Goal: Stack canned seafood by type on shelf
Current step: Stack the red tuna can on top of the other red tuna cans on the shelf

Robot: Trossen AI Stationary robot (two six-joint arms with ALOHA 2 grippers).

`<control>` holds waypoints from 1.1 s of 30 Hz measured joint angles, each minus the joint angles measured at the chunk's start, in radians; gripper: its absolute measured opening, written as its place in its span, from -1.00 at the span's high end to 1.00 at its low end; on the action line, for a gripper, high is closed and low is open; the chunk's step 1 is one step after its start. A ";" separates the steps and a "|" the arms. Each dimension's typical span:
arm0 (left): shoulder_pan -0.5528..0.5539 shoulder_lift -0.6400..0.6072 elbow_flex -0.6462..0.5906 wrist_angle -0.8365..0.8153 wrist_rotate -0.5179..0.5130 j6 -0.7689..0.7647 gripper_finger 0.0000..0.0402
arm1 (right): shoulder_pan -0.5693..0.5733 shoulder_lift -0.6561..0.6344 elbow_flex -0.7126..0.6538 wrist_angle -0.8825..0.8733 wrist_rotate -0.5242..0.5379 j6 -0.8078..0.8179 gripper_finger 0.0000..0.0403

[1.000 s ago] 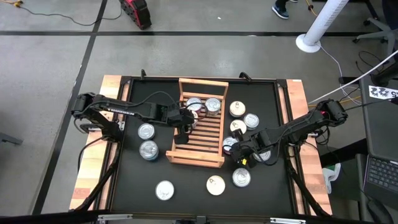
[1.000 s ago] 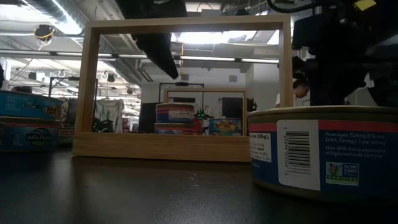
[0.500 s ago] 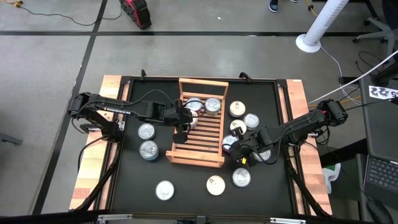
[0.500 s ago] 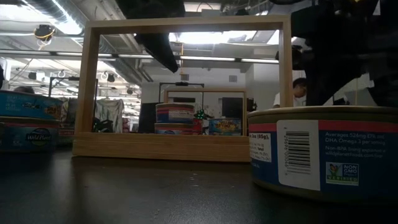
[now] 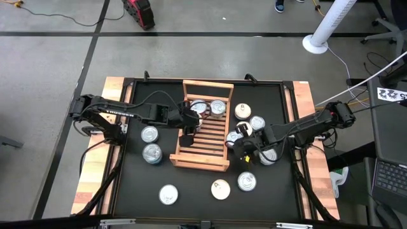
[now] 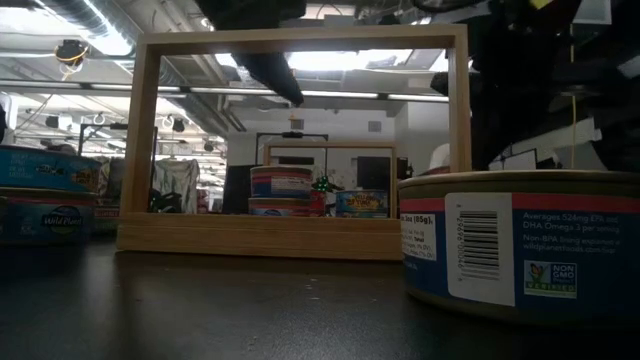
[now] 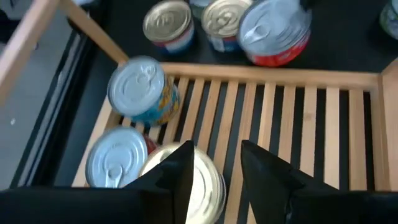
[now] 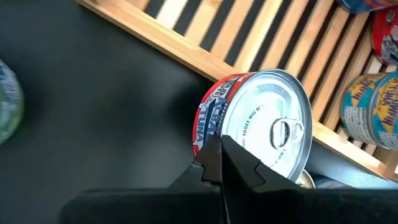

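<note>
Left gripper (image 7: 214, 171) hangs over the shelf (image 5: 213, 141), fingers parted, nothing held; a cream-lidded can (image 7: 202, 183) lies directly beneath. Right gripper (image 8: 219, 168), fingers together, sits against a red-labelled can (image 8: 264, 127) just outside the shelf's right rail.

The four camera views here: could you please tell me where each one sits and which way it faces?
High view: overhead, straight down on the table; both arms show.
Low view: at tabletop height, level through the shelf; arms hang dark above.
Left wrist view: above the shelf, past the left hand.
Right wrist view: beside the shelf rail; right hand against a red-labelled can.
All four share the shelf.
</note>
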 joint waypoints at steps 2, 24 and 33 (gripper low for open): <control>0.000 0.002 0.000 0.028 0.000 0.042 0.37 | -0.016 0.000 0.000 0.000 0.000 -0.012 1.00; 0.002 0.195 0.000 0.322 0.005 0.271 0.36 | -0.085 -0.001 0.000 0.002 -0.034 -0.045 1.00; 0.000 0.241 0.000 0.453 0.006 0.369 0.36 | -0.085 -0.001 0.000 0.001 -0.035 -0.045 1.00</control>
